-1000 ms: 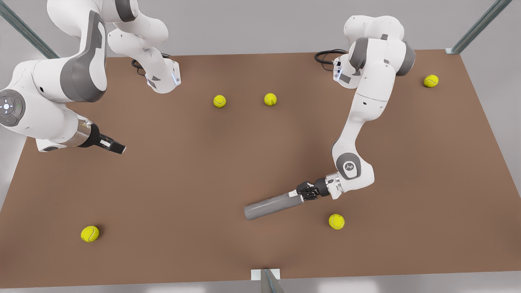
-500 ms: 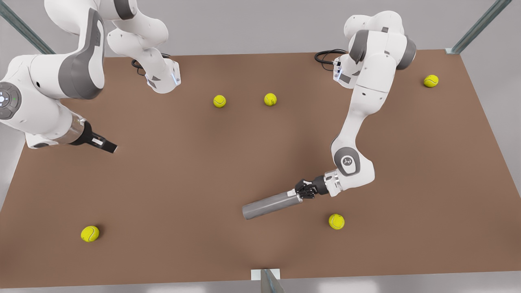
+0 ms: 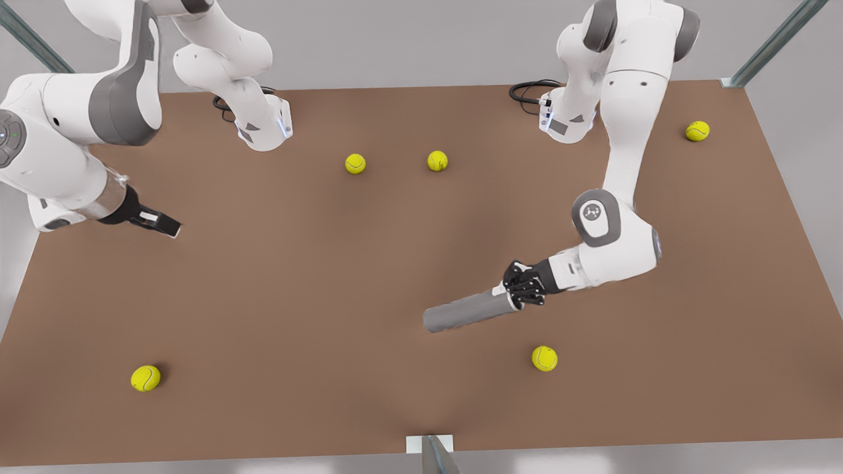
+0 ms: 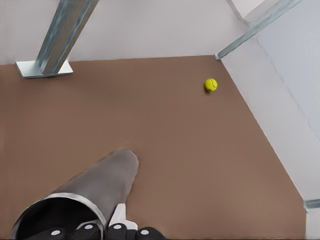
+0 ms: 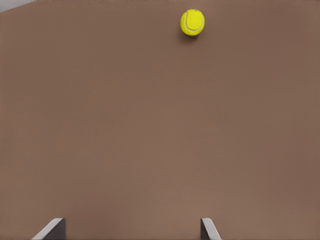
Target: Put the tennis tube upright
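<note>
So the left gripper [image 3: 521, 291] has the dark grey metal tennis tube [image 3: 466, 311] pinched by its rim.
Tube's long axis points toward 8 o'clock, near-flat above the brown table [image 3: 296, 296]; right gripper [image 3: 164, 225] waits wide open, well apart at 9.

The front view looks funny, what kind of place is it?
Probably a simulated robot test bench: a brown table with tennis balls on it in a metal frame, the left gripper holding the tennis tube, the right gripper waiting open.
</note>
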Robot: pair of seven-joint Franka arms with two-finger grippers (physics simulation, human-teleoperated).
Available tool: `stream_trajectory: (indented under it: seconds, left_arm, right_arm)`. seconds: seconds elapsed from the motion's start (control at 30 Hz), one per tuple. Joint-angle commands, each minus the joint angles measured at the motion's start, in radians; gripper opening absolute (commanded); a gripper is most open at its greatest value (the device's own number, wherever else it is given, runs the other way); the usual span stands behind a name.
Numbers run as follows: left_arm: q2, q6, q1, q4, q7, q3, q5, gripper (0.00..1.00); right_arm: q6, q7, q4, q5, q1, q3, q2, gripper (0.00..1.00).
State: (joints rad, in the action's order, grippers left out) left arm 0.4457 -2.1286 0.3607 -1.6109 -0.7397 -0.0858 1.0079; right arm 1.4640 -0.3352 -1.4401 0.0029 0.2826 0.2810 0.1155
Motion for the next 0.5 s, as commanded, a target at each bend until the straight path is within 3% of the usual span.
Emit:
stream_trajectory:
  seconds: [0.0,0.3,0.47]
  left_arm:
    - [-0.024,0.118,0.0,0.0,0.421,-0.02,-0.195,0.21]
    - [-0.127,0.214,0.0,-0.001,0.525,-0.083,-0.546,0.21]
    - [-0.214,0.113,0.012,-0.124,0.533,-0.081,-0.707,0.21]
  right_arm:
    - [0.068,0.202,-0.006,-0.004,0.009,0.0,-0.007,1.0]
    - [0.084,0.257,-0.006,-0.021,0.006,-0.002,0.004,1.0]
    - [0.075,0.406,-0.005,-0.037,0.007,-0.008,0.015,1.0]
